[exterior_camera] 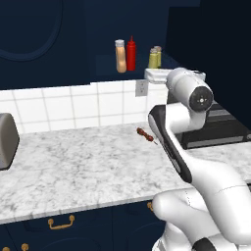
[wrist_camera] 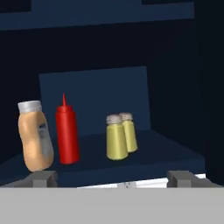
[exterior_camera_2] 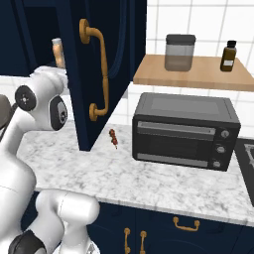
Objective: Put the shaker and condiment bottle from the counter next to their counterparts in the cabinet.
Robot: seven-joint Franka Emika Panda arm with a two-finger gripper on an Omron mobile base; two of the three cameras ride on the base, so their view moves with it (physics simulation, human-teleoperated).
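In the navy cabinet nook (wrist_camera: 144,151) the stubby orange-tan condiment bottle (wrist_camera: 35,136) (exterior_camera: 120,56) stands at the left, right beside the slim red squeeze bottle (wrist_camera: 67,134) (exterior_camera: 131,54). Further right two small yellow grey-capped shakers touch. The nearer one (wrist_camera: 116,137) (exterior_camera: 153,59) looks duller olive, and the one behind it (wrist_camera: 129,131) looks slightly brighter. My gripper (wrist_camera: 113,179) is open and holds nothing. It sits just outside the shelf's front edge, facing the four containers. In the left base view my hand (exterior_camera: 156,75) hovers below the nook.
The open navy cabinet door (exterior_camera_2: 94,64) with its brass handle hangs to the right of my arm. A black toaster oven (exterior_camera_2: 183,131) and a small skewer (exterior_camera: 145,133) sit on the marbled counter (exterior_camera: 73,162). A toaster (exterior_camera: 7,139) stands far left. A wooden shelf (exterior_camera_2: 198,74) carries a jar.
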